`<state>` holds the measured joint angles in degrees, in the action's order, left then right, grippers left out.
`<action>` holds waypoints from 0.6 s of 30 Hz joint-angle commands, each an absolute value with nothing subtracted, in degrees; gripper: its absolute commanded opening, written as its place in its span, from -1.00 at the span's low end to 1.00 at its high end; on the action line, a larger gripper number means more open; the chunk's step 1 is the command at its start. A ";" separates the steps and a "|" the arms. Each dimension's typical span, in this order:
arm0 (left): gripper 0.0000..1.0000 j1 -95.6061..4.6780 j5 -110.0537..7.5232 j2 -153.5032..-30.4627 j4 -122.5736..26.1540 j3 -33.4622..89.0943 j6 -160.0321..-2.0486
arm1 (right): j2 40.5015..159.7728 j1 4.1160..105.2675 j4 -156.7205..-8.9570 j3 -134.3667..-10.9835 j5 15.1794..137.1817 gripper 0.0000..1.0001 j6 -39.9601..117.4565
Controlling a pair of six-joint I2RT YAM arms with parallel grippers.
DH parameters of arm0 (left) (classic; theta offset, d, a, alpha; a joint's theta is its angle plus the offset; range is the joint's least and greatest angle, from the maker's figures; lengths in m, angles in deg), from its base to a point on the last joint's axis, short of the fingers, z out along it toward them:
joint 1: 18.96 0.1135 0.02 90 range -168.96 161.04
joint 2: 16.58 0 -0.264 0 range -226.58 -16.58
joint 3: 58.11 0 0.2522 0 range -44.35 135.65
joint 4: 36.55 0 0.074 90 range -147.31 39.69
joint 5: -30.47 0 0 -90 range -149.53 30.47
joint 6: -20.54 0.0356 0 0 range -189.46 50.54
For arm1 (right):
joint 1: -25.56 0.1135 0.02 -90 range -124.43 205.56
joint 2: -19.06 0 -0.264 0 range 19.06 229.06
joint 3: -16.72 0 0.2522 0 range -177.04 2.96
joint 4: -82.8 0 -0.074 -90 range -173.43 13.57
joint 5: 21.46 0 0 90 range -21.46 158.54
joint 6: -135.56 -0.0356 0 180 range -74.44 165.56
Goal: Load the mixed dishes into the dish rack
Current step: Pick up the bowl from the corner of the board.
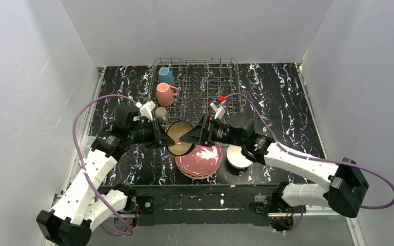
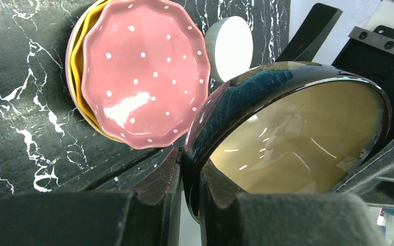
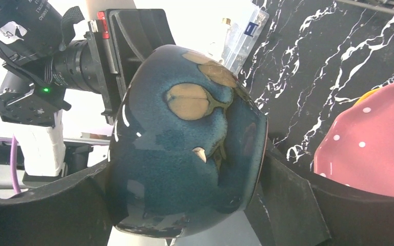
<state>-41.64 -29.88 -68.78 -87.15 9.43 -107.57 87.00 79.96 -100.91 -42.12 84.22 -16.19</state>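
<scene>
A dark-blue bowl (image 1: 180,137) with a tan inside hangs tilted above the table, in front of the dish rack (image 1: 200,82). My left gripper (image 1: 160,137) is shut on the bowl's (image 2: 297,138) rim, one finger inside and one outside (image 2: 192,169). My right gripper (image 1: 195,136) stands open from the other side. Its jaws straddle the bowl's (image 3: 184,148) blue outside (image 3: 187,164), and I cannot tell whether they touch it. Below lies a pink dotted plate (image 1: 200,160) on a stack, with a white bowl (image 1: 237,156) beside it.
In the rack's left part stand a teal mug (image 1: 165,76) and a pink mug (image 1: 165,94), with an olive-grey mug (image 1: 161,114) at its front edge. A yellow plate (image 2: 77,77) shows under the pink plate (image 2: 143,72). White walls enclose the table.
</scene>
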 commanded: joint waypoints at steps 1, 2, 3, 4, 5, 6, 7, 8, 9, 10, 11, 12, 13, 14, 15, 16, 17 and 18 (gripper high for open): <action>-1.00 -41.84 -25.01 -68.43 -83.14 13.36 -108.70 | 87.83 80.62 -106.08 -41.73 84.86 1.00 -18.36; -1.00 -41.82 -25.01 -68.43 -83.10 13.46 -108.71 | 88.01 80.71 -106.11 -41.84 84.69 1.00 -18.36; -1.00 -41.86 -24.99 -68.50 -83.03 13.54 -108.70 | 88.17 80.82 -106.11 -41.93 84.61 1.00 -18.36; -1.00 -41.89 -24.95 -68.52 -83.02 13.59 -108.65 | 88.34 80.91 -106.09 -42.14 84.52 1.00 -18.45; -1.00 -41.85 -24.92 -68.52 -83.09 13.72 -108.58 | 88.52 81.05 -106.04 -42.25 84.39 1.00 -18.47; -1.00 -41.82 -24.83 -68.64 -83.03 13.78 -108.60 | 88.76 81.21 -106.07 -42.42 84.35 1.00 -18.48; -1.00 -41.82 -24.81 -68.68 -83.09 13.84 -108.54 | 89.02 81.32 -106.03 -42.59 84.28 1.00 -18.50; -1.00 -41.82 -24.73 -68.69 -83.04 13.89 -108.48 | 89.28 81.43 -106.08 -42.79 84.25 1.00 -18.46; -1.00 -41.82 -24.72 -68.77 -83.06 13.91 -108.48 | 89.62 81.54 -106.11 -43.01 84.20 1.00 -18.48; -1.00 -41.85 -24.72 -68.87 -83.03 13.99 -108.41 | 90.06 81.62 -106.11 -43.15 84.26 1.00 -18.59; -1.00 -41.92 -24.74 -68.92 -83.02 14.08 -108.38 | 90.33 81.71 -106.19 -43.32 84.14 1.00 -18.57; -1.00 -41.93 -24.65 -68.98 -83.01 14.11 -108.27 | 90.60 81.81 -106.20 -43.54 84.11 1.00 -18.61; -1.00 -41.99 -24.70 -69.08 -83.01 14.14 -108.20 | 90.93 81.88 -106.26 -43.72 84.14 1.00 -18.70; -1.00 -42.09 -24.73 -69.12 -83.01 14.25 -108.14 | 91.28 81.90 -106.28 -43.90 84.11 1.00 -18.72; -1.00 -42.18 -24.77 -69.18 -83.01 14.30 -108.10 | 91.63 81.95 -106.29 -44.09 84.16 1.00 -18.72; -1.00 -42.31 -24.73 -69.26 -83.01 14.39 -108.00 | 91.91 81.99 -106.35 -44.29 84.19 1.00 -18.76; -1.00 -42.41 -24.79 -69.37 -83.01 14.44 -107.87 | 92.20 81.99 -106.37 -44.46 84.20 1.00 -18.69; -1.00 -42.59 -24.97 -69.47 -83.01 14.48 -107.87 | 92.51 81.99 -106.42 -44.62 84.32 1.00 -18.75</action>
<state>-41.95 -29.13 -69.83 -86.78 10.61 -107.50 91.39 81.60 -104.56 -42.25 84.33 -18.86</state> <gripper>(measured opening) 0.113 1.000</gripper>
